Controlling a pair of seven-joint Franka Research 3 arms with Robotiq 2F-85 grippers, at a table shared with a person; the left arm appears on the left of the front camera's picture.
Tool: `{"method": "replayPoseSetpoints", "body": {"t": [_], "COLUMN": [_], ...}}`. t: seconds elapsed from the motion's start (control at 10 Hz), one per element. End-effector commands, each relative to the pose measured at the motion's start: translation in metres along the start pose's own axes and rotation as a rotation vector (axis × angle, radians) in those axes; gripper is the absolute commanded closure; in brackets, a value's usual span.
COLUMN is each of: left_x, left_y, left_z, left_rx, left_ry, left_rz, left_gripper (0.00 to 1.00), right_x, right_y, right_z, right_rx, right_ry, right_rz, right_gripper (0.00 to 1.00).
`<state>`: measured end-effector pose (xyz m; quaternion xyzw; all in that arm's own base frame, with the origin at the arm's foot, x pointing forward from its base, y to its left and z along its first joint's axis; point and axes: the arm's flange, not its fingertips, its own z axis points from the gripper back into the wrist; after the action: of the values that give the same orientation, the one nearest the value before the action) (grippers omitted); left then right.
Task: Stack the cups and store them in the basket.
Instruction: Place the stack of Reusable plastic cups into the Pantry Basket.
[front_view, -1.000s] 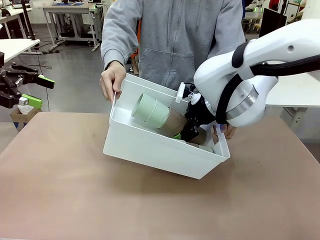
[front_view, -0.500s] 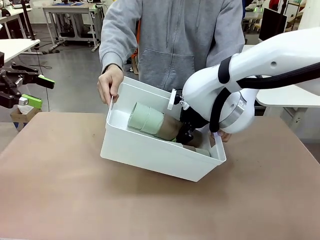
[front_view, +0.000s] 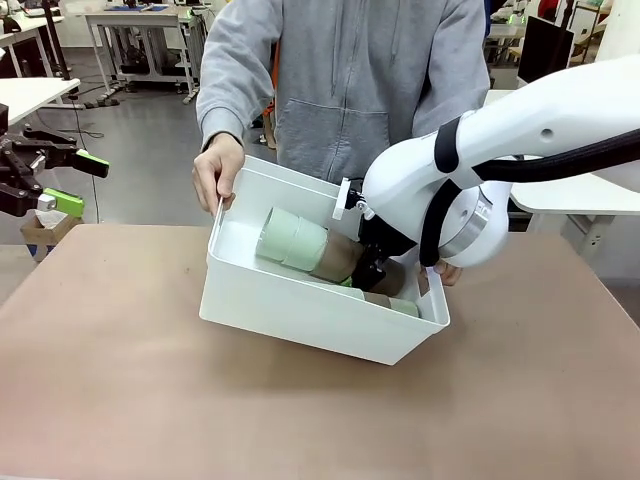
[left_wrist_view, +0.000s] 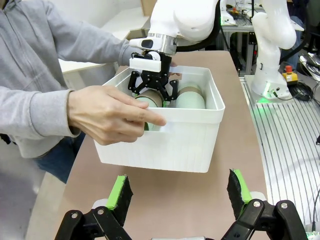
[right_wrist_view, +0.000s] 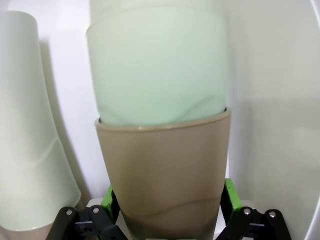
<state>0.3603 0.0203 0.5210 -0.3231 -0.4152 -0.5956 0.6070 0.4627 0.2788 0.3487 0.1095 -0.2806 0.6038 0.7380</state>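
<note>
The basket (front_view: 300, 310) rests tilted on the tabletop (front_view: 150, 400), its far side raised and its open top turned toward the robot. The person's hand (front_view: 215, 170) grips the far-left rim; in the left wrist view the same hand (left_wrist_view: 107, 117) covers the near wall of the basket (left_wrist_view: 190, 145). A second hand (front_view: 447, 270) shows at the far-right corner, largely hidden behind the right arm. Inside the basket lies a stack of cups (front_view: 315, 247): mint cups nested into a tan cup, with the mint end pointing toward the basket's left side. The right end effector (front_view: 368, 268) reaches down into the basket and holds the tan end of this stack; in the right wrist view the green pads (right_wrist_view: 231, 196) sit against both sides of the tan cup (right_wrist_view: 165, 180), with a mint cup (right_wrist_view: 157, 65) nested in it. A second stack (right_wrist_view: 30, 130) lies just beside it in the basket, seen also in the left wrist view (left_wrist_view: 191, 97). The left end effector (left_wrist_view: 179, 192) hovers clear of the basket at the left edge of the tabletop, fingers spread wide and holding nothing.
</note>
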Motion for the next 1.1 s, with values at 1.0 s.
{"method": "replayPoseSetpoints", "body": {"t": [1.0], "left_x": [0.001], "left_y": [-0.001], "left_z": [0.001], "left_rx": [-0.006], "left_ry": [-0.006], "left_rz": [-0.004], "left_gripper": [0.0], "right_x": [-0.088], "right_y": [-0.074], "right_z": [0.294], "right_rx": [0.081], "right_ry": [-0.501], "right_rz": [-0.16], "right_gripper": [0.0]}}
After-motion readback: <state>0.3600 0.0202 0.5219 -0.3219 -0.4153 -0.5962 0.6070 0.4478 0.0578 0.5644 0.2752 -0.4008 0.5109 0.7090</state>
